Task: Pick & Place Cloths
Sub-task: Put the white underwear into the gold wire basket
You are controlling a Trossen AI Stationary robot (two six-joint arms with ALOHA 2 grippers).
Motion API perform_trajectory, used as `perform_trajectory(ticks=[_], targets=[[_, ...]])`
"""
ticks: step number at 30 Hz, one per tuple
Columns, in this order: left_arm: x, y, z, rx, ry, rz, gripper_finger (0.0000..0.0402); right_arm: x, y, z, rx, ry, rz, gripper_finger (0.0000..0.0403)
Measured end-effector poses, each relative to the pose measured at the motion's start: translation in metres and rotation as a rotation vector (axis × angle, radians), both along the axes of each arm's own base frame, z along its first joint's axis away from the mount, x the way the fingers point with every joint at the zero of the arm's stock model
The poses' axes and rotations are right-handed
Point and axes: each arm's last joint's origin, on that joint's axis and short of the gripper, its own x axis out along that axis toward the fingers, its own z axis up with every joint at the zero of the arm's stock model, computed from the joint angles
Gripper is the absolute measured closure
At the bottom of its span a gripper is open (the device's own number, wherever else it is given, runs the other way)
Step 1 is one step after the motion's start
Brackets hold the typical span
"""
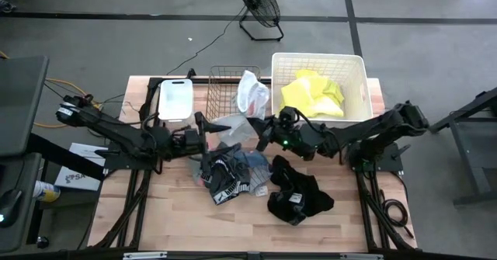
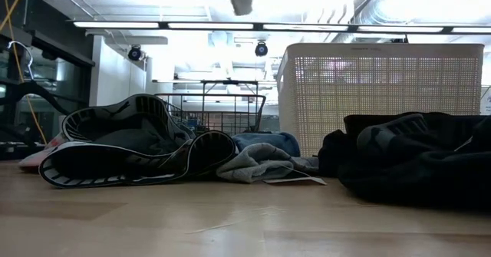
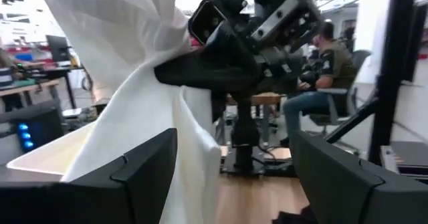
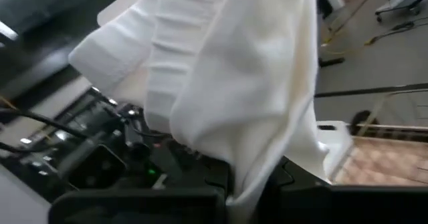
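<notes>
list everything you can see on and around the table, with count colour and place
white cloth: 1, white, held up between the two grippers above the table's middle
neon-yellow cloths: a heap, count unclear, inside the large tub
black cloth: 1, on the table toward the near right
mixed pile: black with white print and grey-blue pieces, table middle
large tub: 1, white, far right of the table
small tub: 1, white, far left
wire basket: 1, copper, between the tubs
fan: 1, black, on the floor beyond the table
person: 1, seated, background
left gripper: beside the white cloth
right gripper: shut on the white cloth
</notes>
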Motion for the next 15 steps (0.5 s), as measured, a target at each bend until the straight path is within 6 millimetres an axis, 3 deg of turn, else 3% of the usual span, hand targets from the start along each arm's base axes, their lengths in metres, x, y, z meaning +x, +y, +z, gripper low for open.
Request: perform_trajectory(ticks=[8,15], targets=[[0.011,0.000,0.000,0.017,0.039,0.159,0.0117,0.012,0.005,-0.006,0.016,-0.091,0.113,0.0383],[0.013,0.000,0.007,0.061,0.036,0.171,0.0117,0.013,0.005,-0.004,0.047,-0.129,0.200,0.0382]])
